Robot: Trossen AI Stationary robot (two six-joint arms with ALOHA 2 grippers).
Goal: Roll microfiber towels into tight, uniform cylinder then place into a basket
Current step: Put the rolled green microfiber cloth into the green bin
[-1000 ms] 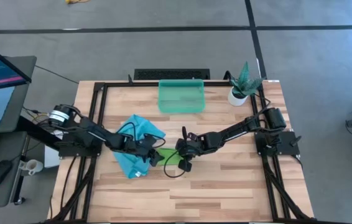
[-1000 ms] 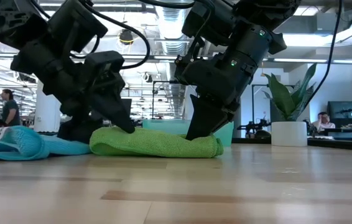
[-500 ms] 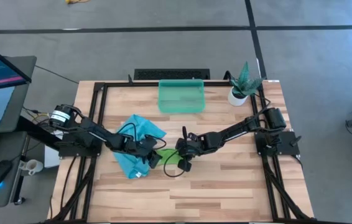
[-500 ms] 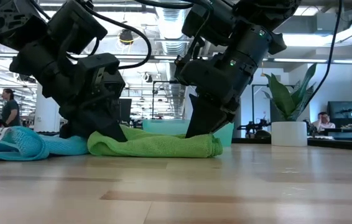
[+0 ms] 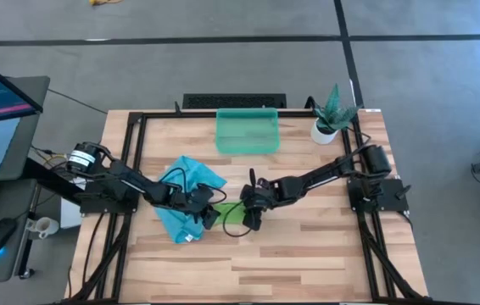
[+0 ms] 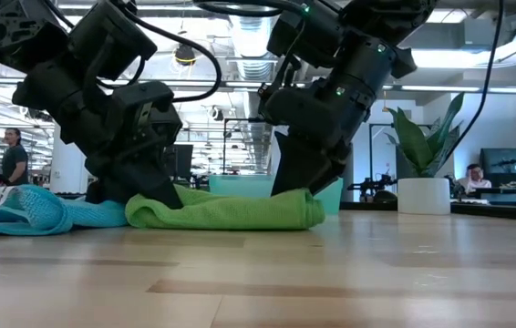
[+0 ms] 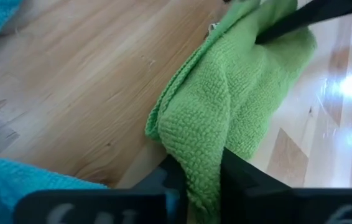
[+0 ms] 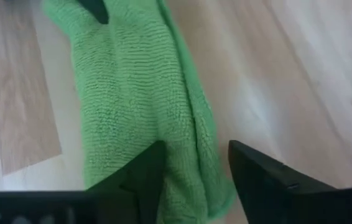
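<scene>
From above, we are seeing only a sliver of the lime green towel point(image 5: 232, 213), since the left gripper point(image 5: 212, 213) and right gripper point(image 5: 248, 212) are covering most of it. In the low view, the turquoise towel point(image 6: 21, 209) is running off the picture's edge, and the teal basket point(image 6: 240, 185) is showing only as a strip behind the green roll and the arms. In the left wrist view, the green cloth is disappearing between the gripper's fingers point(image 7: 238, 171), so we cannot tell how much of it is pinched there. Beyond the surface, two people point(image 6: 14, 157) are appearing too small to make out.
</scene>
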